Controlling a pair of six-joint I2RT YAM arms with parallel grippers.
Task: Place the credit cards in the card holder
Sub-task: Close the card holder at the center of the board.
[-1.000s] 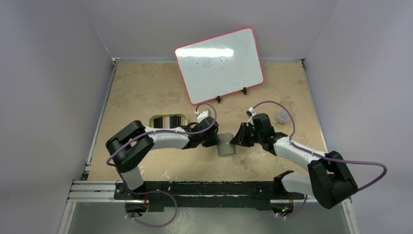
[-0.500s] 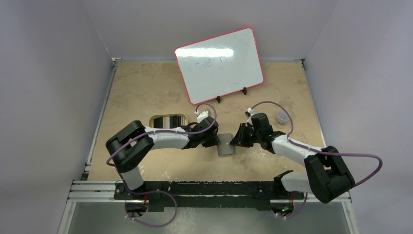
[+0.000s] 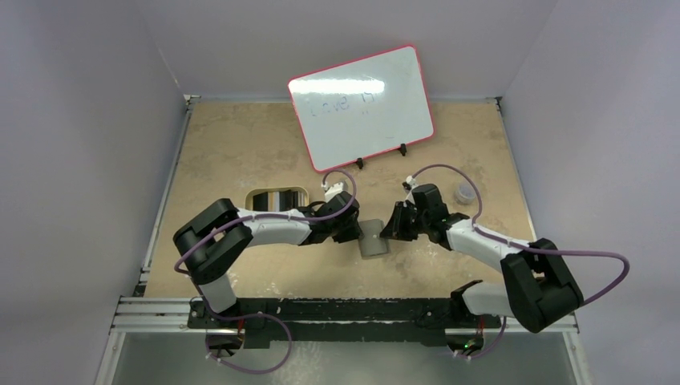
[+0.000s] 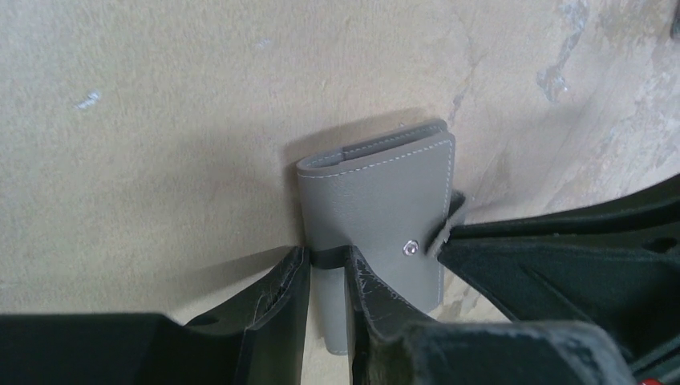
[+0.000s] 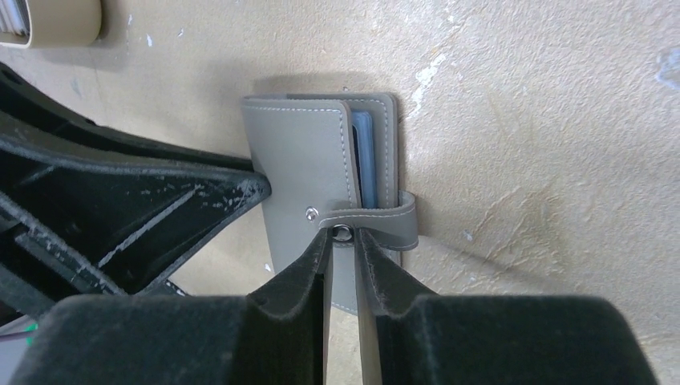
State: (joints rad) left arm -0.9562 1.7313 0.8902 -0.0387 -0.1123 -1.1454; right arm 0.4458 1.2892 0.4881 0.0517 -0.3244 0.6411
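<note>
The card holder (image 3: 373,241), a small grey wallet, lies folded shut on the table between both grippers. My left gripper (image 3: 354,233) is slightly open at its spine edge (image 4: 327,261); the wallet's grey cover (image 4: 377,200) fills that view. My right gripper (image 3: 391,228) is nearly closed, its fingertips pinching the closing tab (image 5: 385,220) at its snap (image 5: 343,234). A blue-grey inner layer (image 5: 361,160) shows inside the wallet (image 5: 301,168); I cannot tell if it is a card. No loose credit cards show on the table.
An open gold tin (image 3: 277,199) with striped contents lies just behind the left arm; its corner shows in the right wrist view (image 5: 48,20). A whiteboard (image 3: 361,108) stands at the back. A small grey cap (image 3: 463,192) sits at the right.
My right gripper has stayed in place against the wallet's tab. The left gripper and the wallet have stayed in place.
</note>
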